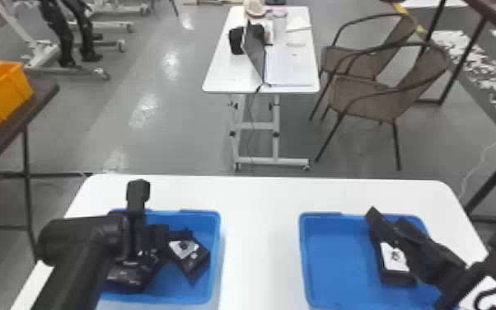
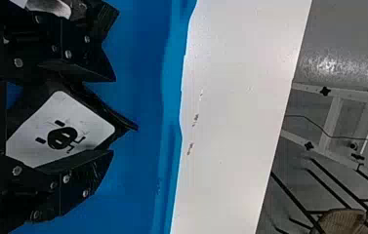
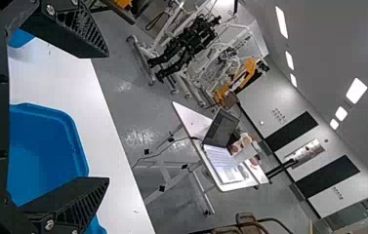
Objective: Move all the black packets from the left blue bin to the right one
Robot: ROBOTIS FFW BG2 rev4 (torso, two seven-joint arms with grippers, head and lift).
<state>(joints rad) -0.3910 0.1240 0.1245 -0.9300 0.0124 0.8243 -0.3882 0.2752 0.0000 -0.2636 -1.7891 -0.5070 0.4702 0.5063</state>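
The left pincer (image 1: pixel 136 231) is lowered over the left blue bin (image 1: pixel 216 259), among black packets (image 1: pixel 129 274). In its wrist view, the left pincer (image 2: pixel 114 116) is at a black packet with a white label (image 2: pixel 69 127); whether it has hold of that packet cannot be told. Another pale label (image 2: pixel 50 7) is near it. In the head view, a packet with a pale label (image 1: pixel 189 253) lies slanted at the right side of the same bin, beside the darker heap.

The right pincer (image 1: pixel 388 218) is over the right blue bin (image 1: pixel 302 255). Its wrist view shows it spread wide, with nothing gripped between its fingers (image 3: pixel 86 200). A white label on a dark shape (image 1: pixel 394 256) is just beside it; whether that is a packet or part of the arm cannot be told.

Both bins sit on the white surface (image 1: pixel 261 247), apart from each other. Beyond it, a wheeled table (image 1: pixel 220 80) carries an open laptop (image 1: pixel 255 53), with brown chairs (image 1: pixel 368 97) to its right. At the far left, an orange box (image 1: pixel 2 97) sits on a dark table (image 1: pixel 41 97).
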